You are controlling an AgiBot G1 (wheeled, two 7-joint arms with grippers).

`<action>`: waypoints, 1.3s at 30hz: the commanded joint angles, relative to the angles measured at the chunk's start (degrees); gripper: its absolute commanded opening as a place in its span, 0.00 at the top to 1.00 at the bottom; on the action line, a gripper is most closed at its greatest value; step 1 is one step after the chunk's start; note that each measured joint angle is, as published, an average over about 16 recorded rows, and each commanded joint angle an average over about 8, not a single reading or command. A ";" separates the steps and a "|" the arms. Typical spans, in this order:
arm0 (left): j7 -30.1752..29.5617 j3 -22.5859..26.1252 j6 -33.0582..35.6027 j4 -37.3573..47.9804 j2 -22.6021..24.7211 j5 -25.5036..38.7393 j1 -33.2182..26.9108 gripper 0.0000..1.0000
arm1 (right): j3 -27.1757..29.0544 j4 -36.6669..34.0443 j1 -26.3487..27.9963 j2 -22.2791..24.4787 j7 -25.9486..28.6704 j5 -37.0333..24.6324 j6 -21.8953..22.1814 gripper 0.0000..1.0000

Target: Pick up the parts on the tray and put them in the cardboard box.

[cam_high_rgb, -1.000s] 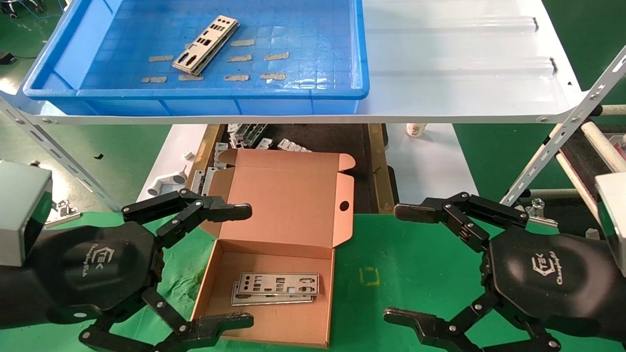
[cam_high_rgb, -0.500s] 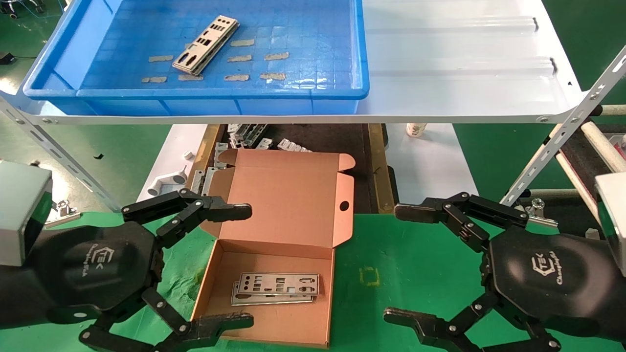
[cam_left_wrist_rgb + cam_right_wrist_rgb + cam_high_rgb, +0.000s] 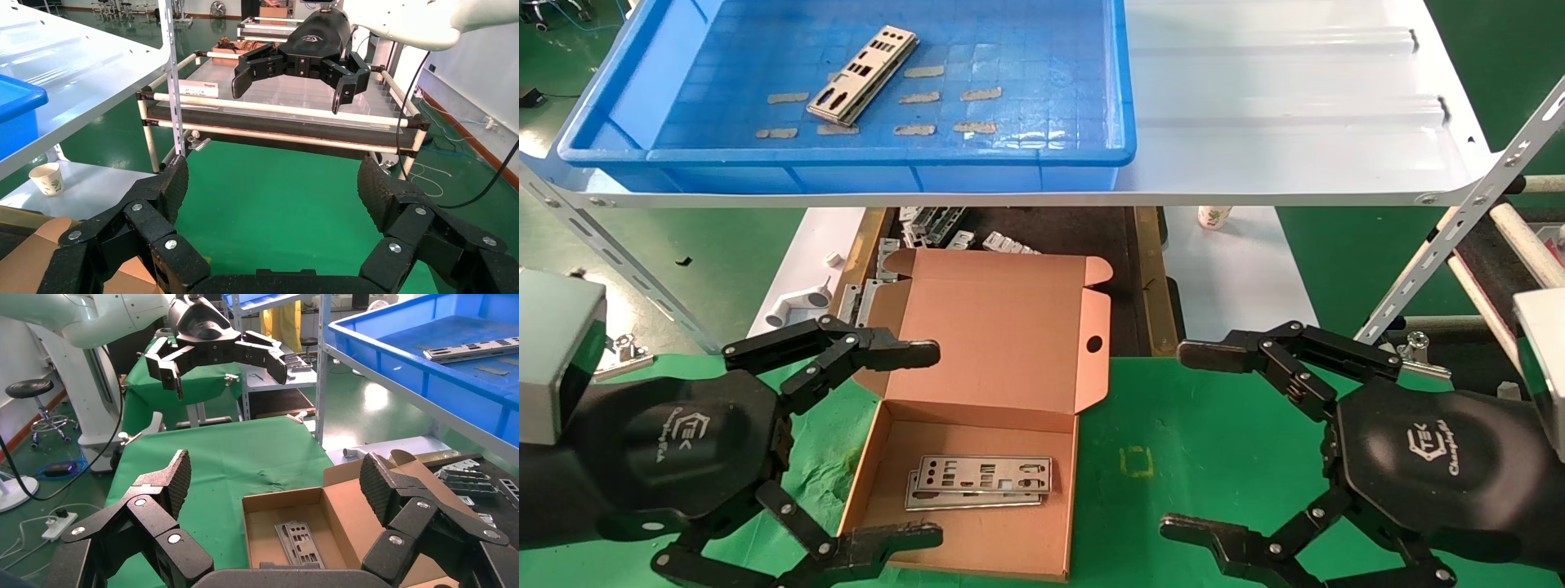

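Nothing has moved since the earlier frames. Both the left gripper (image 3: pixel 878 445) and right gripper (image 3: pixel 1214 441) are held wide and empty beside the cardboard box (image 3: pixel 977 457). A stack of parts remains in the tray (image 3: pixel 846 155), far beyond the fingers; it is best pinched across its narrow width.

White ribbed shelf (image 3: pixel 1279 106) up top, green mat (image 3: pixel 1222 457) below, dark bin (image 3: pixel 1058 233) of small grey brackets (image 3: pixel 932 224) under shelf, paper cup (image 3: pixel 1214 216) and white pipe fitting (image 3: pixel 797 306) on white surface either side.
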 commanded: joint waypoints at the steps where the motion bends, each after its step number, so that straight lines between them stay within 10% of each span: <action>1: 0.00 0.00 0.00 0.00 0.00 0.00 0.00 0.00 | 0.00 0.00 0.00 0.00 0.00 0.00 0.00 0.00; 39: 0.00 0.00 0.00 0.00 0.00 0.00 0.00 0.00 | 0.00 0.00 0.00 0.00 0.00 -0.02 0.00 0.00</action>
